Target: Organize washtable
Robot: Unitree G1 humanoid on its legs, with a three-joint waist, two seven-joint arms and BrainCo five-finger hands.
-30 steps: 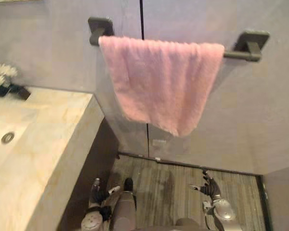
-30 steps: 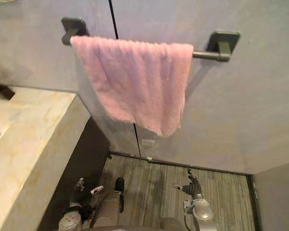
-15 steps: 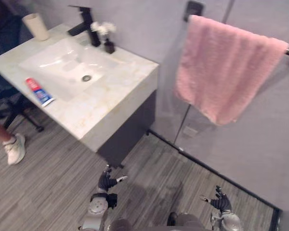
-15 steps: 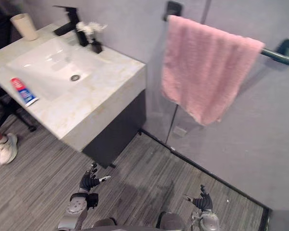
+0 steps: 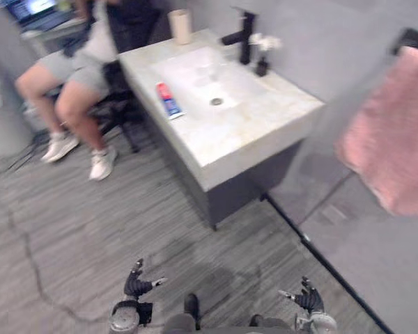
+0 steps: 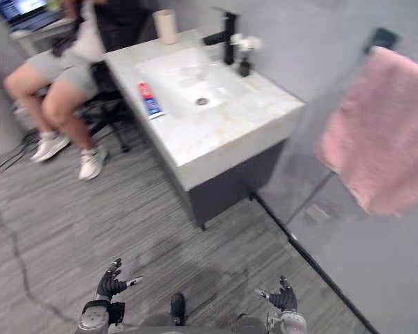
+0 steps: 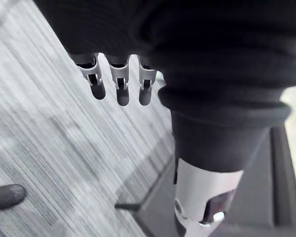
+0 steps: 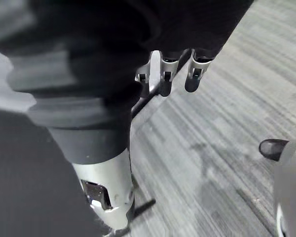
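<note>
The washtable [image 5: 254, 129] has a pale marble top over a dark cabinet and stands at the upper middle. A red, white and blue toothpaste tube [image 5: 168, 100] lies on the near left rim of its basin [image 5: 195, 73]. A beige cup [image 5: 180, 26] stands at the far left corner. A black faucet [image 5: 240, 32] and a small dark vase of white flowers [image 5: 263, 54] stand at the back. My left hand [image 5: 136, 285] and right hand [image 5: 306, 300] hang low over the floor, both open and holding nothing. Their straight fingers [image 7: 118, 86] [image 8: 165, 74] point at the floorboards.
A pink towel [image 5: 393, 142] hangs on the grey wall to the right of the washtable. A person [image 5: 76, 69] in grey shorts and white shoes sits on a dark chair just left of the washtable. Grey plank floor [image 5: 90, 229] lies between me and the cabinet.
The camera has swung left: the washtable has shifted to the upper middle, the towel to the right edge, and a seated person has come into view. Both hands stay low and open.
</note>
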